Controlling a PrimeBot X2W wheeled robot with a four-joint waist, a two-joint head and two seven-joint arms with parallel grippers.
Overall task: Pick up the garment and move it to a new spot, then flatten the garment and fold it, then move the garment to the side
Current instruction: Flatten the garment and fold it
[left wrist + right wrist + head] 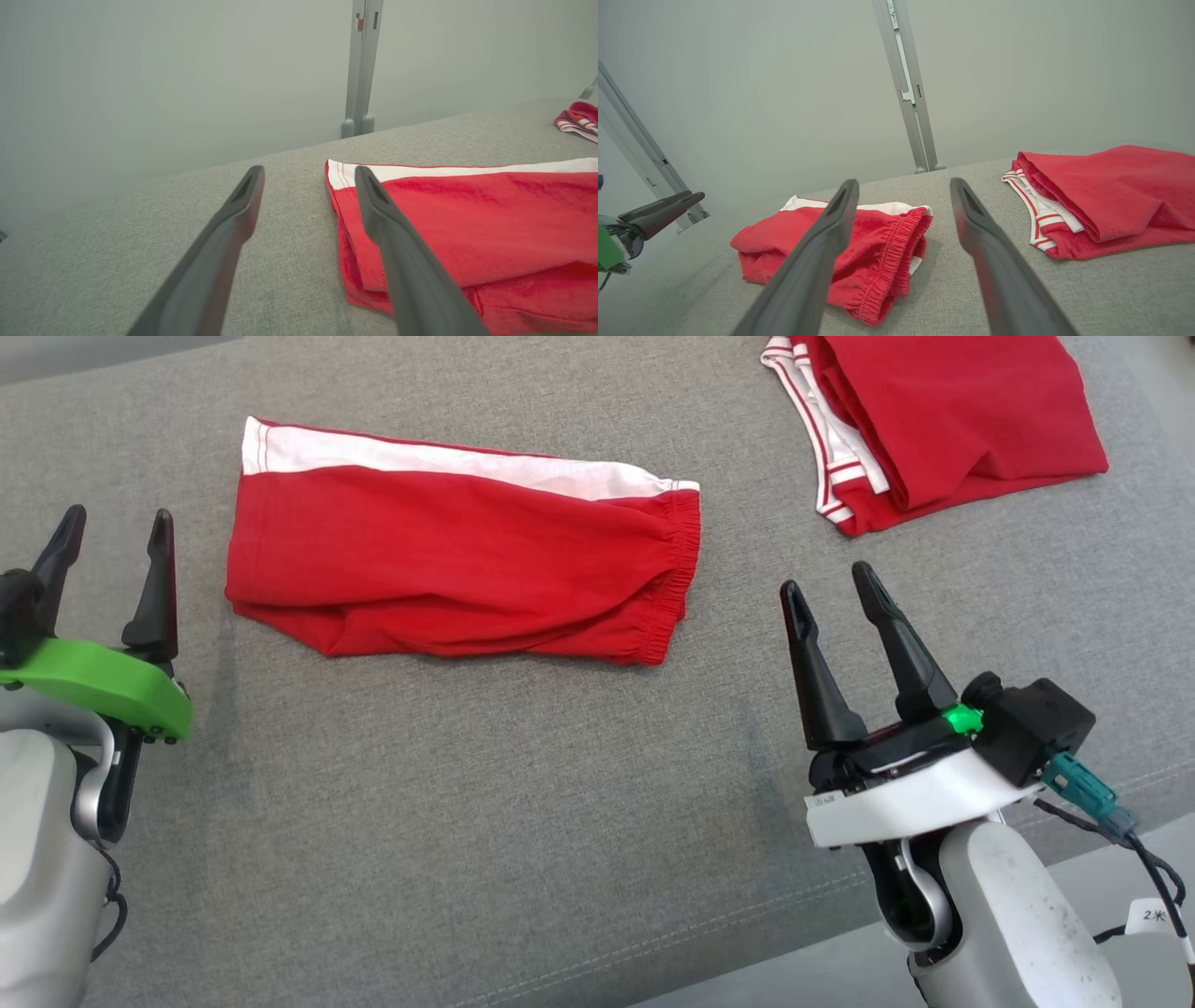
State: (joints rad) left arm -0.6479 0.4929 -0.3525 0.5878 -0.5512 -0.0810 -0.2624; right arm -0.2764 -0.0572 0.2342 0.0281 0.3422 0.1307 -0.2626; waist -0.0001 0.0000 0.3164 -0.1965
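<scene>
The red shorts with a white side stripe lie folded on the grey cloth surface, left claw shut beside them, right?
No: the left claw is open, as the head view shows. The white-striped red shorts do lie folded on the grey cloth surface.

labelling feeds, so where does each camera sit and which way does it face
Head view: from the head, down on folded red shorts with white stripe on grey fabric surface; both open jaws low.
Left wrist view: along left jaws, at the shorts' hem end.
Right wrist view: along right jaws, at their waistband.
Shared by all: the shorts.
</scene>
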